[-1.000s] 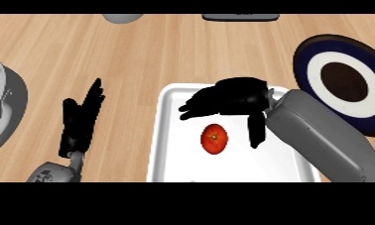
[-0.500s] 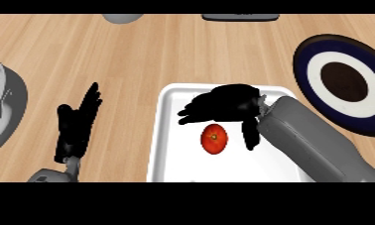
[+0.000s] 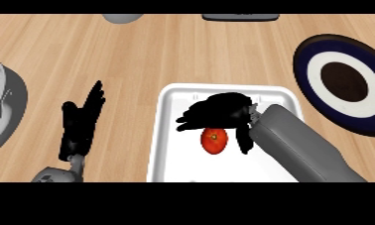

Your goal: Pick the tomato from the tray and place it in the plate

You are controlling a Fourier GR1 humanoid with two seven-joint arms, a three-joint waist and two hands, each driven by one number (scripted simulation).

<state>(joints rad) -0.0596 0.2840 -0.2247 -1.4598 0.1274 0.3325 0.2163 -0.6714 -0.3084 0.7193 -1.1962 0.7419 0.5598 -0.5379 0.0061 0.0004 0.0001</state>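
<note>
A red tomato point(image 3: 214, 142) lies in the white tray point(image 3: 170, 135) at the front middle of the counter. My right hand point(image 3: 219, 114) hovers over the tray just behind the tomato, its fingers spread to the left and its thumb hanging down at the tomato's right side; the top of the tomato is partly covered by it. The fingers are not closed on the fruit. The dark blue and white plate point(image 3: 338, 80) with a dark centre sits at the right edge. My left hand point(image 3: 79, 125) rests open at the lower left, fingers pointing up.
A grey round object point(image 3: 123, 18) and a dark flat item point(image 3: 240, 17) lie at the counter's far edge. Part of a grey dish point(image 3: 10, 105) shows at the left edge. Bare wood lies between the tray and the plate.
My right hand has slid down and closer to the tomato, now reaching over its top. The left hand has stayed at about the same spot.
</note>
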